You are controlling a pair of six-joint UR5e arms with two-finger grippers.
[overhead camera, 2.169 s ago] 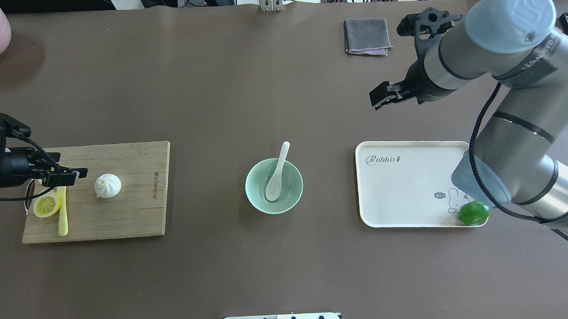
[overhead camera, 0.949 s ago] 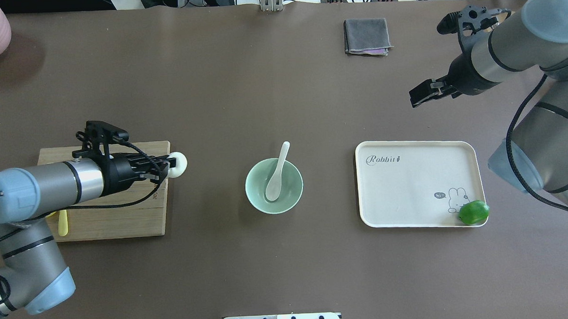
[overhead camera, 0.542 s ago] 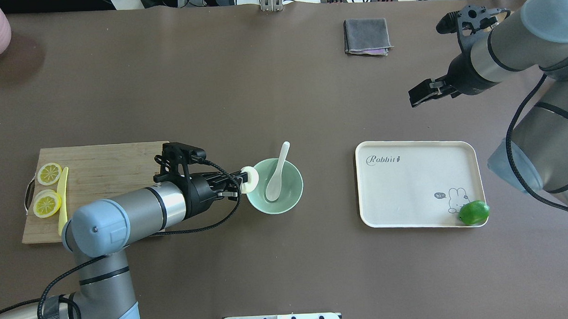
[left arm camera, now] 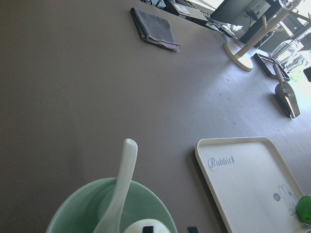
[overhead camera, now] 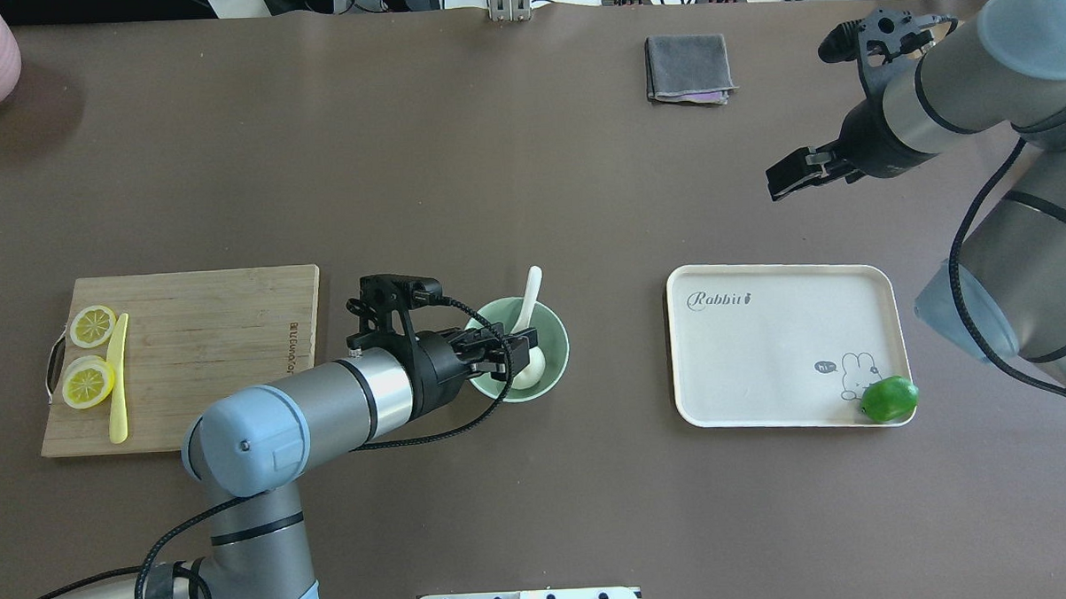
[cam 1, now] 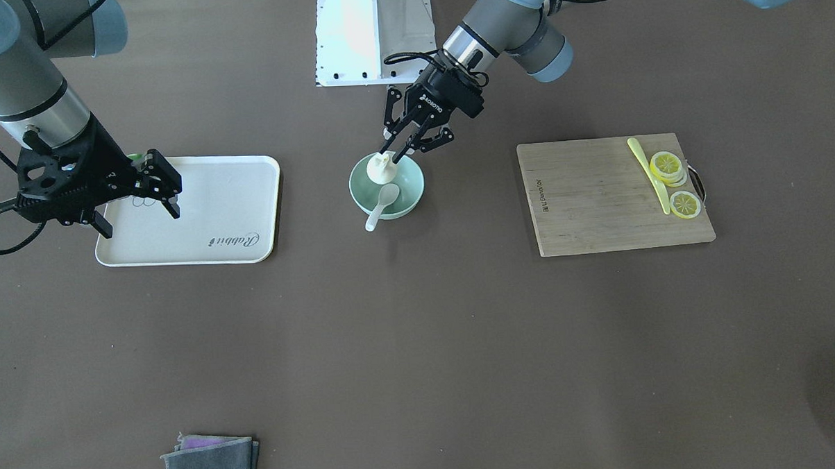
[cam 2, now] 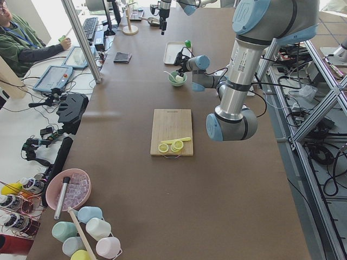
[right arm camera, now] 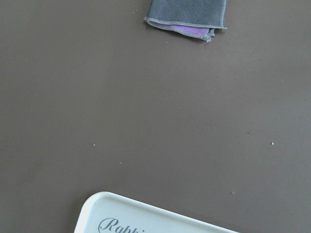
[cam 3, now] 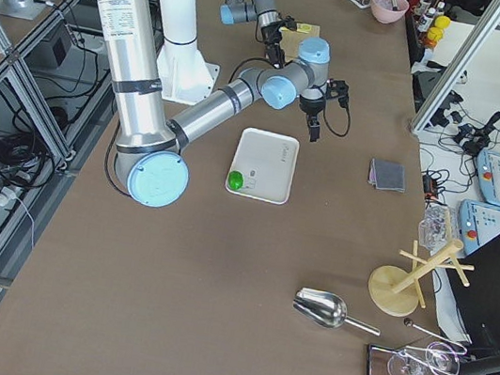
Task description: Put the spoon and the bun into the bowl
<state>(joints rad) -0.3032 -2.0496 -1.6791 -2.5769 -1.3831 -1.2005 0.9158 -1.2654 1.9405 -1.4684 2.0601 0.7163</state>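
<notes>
mint-green bowl (overhead camera: 559, 332) has the bun (overhead camera: 533, 363) over it, and inside it the scoop of the spoon (overhead camera: 530, 291), whose handle leans out over the rim. so what can go wrong from here? — newb

mostly the exit. the left tool (cam 1: 395, 152) hangs low over the bowl, and the bun is right at the tips. whether a pad touches it, i can't tell. if the dough sticks to a pad, a lift would probably drag the bun back out. if the tool backs off sideways instead of up, i think it clips that handle and flips the spoon onto the bench (overhead camera: 493, 159), or shoves the whole bowl. the right tool (cam 1: 139, 218) is well away over the tray (overhead camera: 766, 362), fingers spread, holding nothing, so no trouble there. — oldhand

and the headcount? — newb

one bun, one spoon, one bowl. one tray with one lime (overhead camera: 889, 399) in its corner. one cutting board (overhead camera: 216, 364) carrying one yellow-green knife (overhead camera: 117, 385) and two lemon slices (overhead camera: 91, 325) from overhead. the front view hints at a third tucked under one, not sure. one folded grey cloth (overhead camera: 689, 68). — oldhand
</notes>
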